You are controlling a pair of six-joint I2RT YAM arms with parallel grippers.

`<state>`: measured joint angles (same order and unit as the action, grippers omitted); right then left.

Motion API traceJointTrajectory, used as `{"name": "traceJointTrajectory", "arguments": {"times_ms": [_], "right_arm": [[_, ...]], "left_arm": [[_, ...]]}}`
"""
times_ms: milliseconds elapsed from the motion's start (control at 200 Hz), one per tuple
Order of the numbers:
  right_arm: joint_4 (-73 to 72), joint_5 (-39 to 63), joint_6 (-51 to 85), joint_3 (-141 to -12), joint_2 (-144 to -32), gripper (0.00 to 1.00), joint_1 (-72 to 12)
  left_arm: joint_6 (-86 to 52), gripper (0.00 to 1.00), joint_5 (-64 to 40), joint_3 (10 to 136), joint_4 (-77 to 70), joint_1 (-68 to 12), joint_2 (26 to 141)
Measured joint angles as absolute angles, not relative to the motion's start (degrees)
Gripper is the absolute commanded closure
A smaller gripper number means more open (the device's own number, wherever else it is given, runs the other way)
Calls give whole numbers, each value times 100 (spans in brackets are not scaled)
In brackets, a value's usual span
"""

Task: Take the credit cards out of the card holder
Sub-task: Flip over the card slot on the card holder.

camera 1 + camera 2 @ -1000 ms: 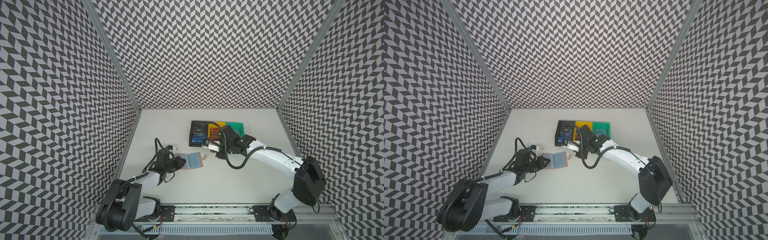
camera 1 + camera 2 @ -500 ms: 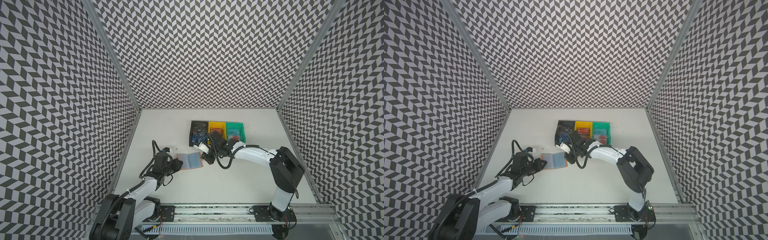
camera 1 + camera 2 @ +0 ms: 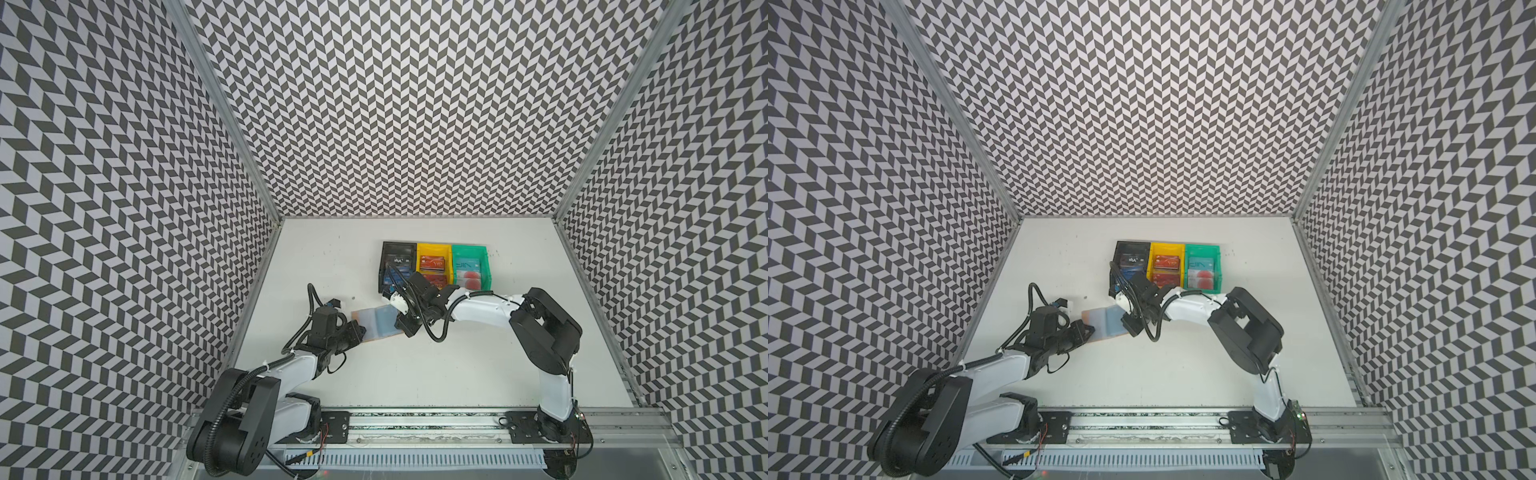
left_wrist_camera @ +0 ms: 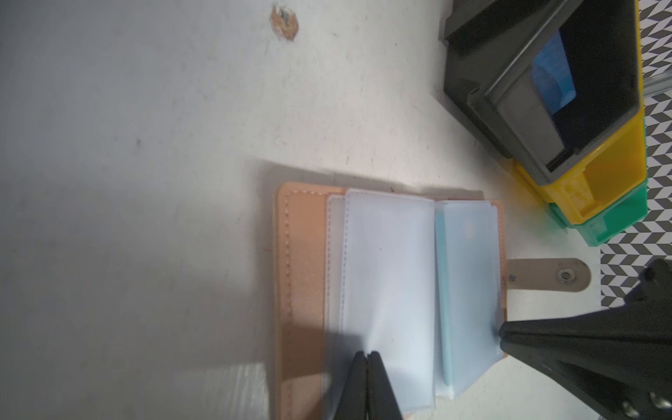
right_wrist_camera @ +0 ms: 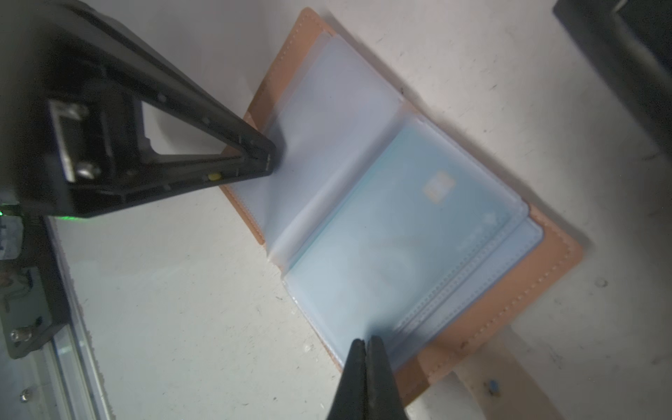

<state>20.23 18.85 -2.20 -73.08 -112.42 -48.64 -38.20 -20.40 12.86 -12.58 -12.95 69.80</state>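
Note:
The tan card holder lies open on the table, clear sleeves up, snap tab to the right. A teal credit card shows inside a right-hand sleeve; only its edge shows in the left wrist view. My left gripper is shut, tips resting on a left-hand sleeve. My right gripper is shut too, tips down on the near corner of the teal card's sleeve. Whether either pinches a sleeve cannot be told.
Behind the card holder stands a row of bins: black with a blue card, yellow with red cards, green with a teal card and a pale card with red circles. Patterned walls close three sides.
My right gripper has swung from the bins' front edge down and left onto the card holder's right half. The left gripper has stayed at the card holder's left side.

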Motion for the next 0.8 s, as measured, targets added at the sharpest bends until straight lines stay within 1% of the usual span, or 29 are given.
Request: {"name": "traceJointTrajectory", "arguments": {"times_ms": [185,355,801], "right_arm": [[2084,1793,-224,-7588,-11275,100,-4812],[2099,1737,-226,-7885,-11531,100,-4781],[2248,1634,-231,-7891,-11688,100,-4692]], "left_arm": [[-3819,93,-2040,1286,-1319,-1295,7019],[-3819,94,-2040,1286,-1332,-1295,7032],[-3815,95,-2040,1269,-1393,-1297,7052]]}}
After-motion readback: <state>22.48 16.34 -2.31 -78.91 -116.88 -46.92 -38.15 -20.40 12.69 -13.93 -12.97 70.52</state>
